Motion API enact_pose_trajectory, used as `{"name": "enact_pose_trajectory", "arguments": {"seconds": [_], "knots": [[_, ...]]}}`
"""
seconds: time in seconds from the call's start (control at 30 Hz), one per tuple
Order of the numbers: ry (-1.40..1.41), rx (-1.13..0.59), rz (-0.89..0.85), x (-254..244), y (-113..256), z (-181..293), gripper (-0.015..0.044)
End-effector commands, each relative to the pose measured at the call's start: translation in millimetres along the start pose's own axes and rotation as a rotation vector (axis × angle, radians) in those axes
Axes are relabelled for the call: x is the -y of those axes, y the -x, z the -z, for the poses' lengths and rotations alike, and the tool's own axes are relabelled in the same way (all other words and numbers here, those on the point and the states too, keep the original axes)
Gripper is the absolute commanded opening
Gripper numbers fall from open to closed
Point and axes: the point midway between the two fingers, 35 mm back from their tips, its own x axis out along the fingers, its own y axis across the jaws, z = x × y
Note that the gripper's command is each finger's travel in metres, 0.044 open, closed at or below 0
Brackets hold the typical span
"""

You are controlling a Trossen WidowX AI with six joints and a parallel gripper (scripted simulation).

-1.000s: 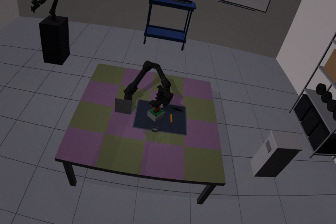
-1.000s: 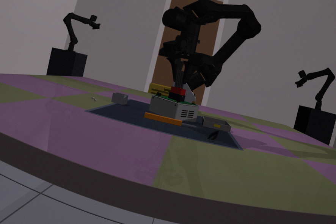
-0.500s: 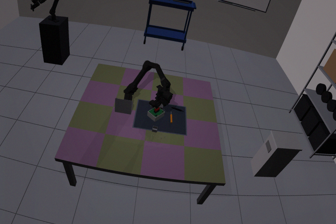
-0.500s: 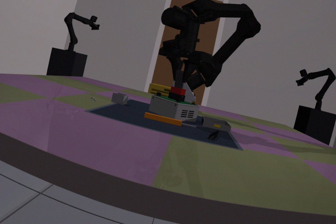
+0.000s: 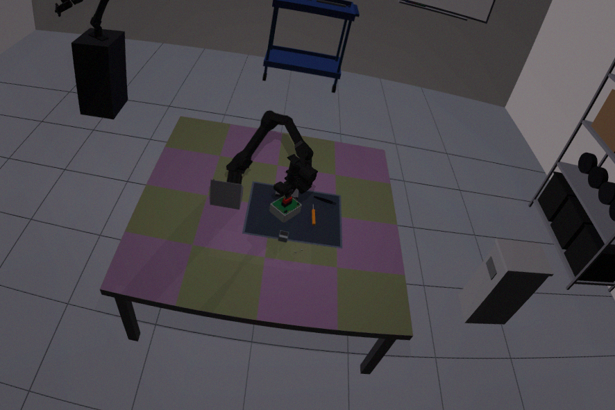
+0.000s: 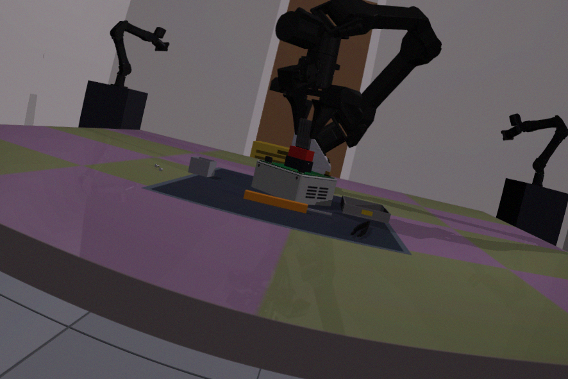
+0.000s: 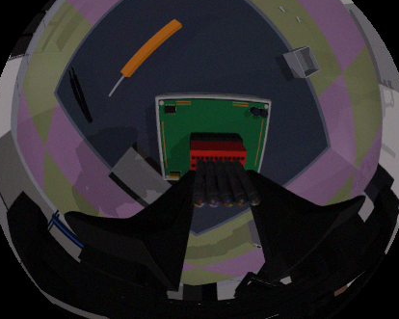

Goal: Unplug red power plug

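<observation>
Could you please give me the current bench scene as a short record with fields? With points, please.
claw (image 5: 288, 196) (image 6: 304, 142) (image 7: 220, 176): shut on the red plug (image 5: 287, 200) (image 6: 301, 153) (image 7: 218, 153)
plug position: on the circuit board (image 5: 293, 208) (image 6: 272, 167) (image 7: 223, 122), no visible gap above its black base
cables: dark bundle (image 6: 304, 132) (image 7: 227, 182) rising from the plug
grey tray (image 5: 294, 193) (image 6: 350, 209) (image 7: 141, 171): beside the board's housing, plug not in it
orange screwdriver (image 5: 313, 216) (image 6: 274, 201) (image 7: 150, 49): lying on the dark mat (image 5: 328, 232) (image 6: 213, 189) (image 7: 218, 40)
task status: plug not yet delivered
</observation>
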Motion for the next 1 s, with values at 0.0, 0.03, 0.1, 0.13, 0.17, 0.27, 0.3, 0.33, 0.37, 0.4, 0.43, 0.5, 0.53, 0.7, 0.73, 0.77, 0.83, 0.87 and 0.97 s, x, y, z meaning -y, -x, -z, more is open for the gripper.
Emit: {"name": "enact_pose_trajectory", "arguments": {"seconds": [0.0, 0.03, 0.1, 0.13, 0.17, 0.27, 0.3, 0.33, 0.37, 0.4, 0.43, 0.5, 0.53, 0.7, 0.73, 0.77, 0.83, 0.87, 0.97], "knots": [[-0.013, 0.024, -0.099, 11.3, 12.5, -0.3, 0.0], [-0.013, 0.024, -0.119, 13.1, 12.3, -0.3, 0.0], [-0.013, 0.025, -0.144, 15.2, 12.5, -0.2, 0.0], [-0.013, 0.025, -0.148, 15.6, 12.7, -0.2, 0.0], [-0.013, 0.024, -0.145, 15.4, 13.0, -0.2, 0.0], [-0.013, 0.024, -0.105, 11.8, 13.4, -0.3, 0.0], [-0.014, 0.024, -0.081, 9.8, 13.6, -0.3, 0.0], [-0.014, 0.024, -0.055, 7.5, 13.8, -0.3, 0.0], [-0.014, 0.024, -0.027, 5.0, 13.9, -0.3, 0.0], [-0.014, 0.023, 0.003, 2.4, 14.9, -0.3, 0.0], [-0.014, 0.023, 0.031, -0.1, 14.8, -0.3, 0.0], [-0.015, 0.022, 0.082, -4.5, 15.5, -0.3, 0.0], [-0.015, 0.022, 0.101, -6.2, 16.2, -0.3, 0.0], [-0.015, 0.022, 0.116, -7.5, 16.7, -0.3, 0.0], [-0.015, 0.022, 0.102, -6.2, 16.9, -0.3, 0.0], [-0.015, 0.022, 0.083, -4.6, 17.1, -0.3, 0.0], [-0.014, 0.023, 0.033, -0.2, 17.3, -0.2, 0.0], [-0.014, 0.023, 0.004, 2.3, 17.4, -0.2, 0.0], [-0.014, 0.024, -0.08, 9.8, 18.4, -0.2, 0.0]]}}
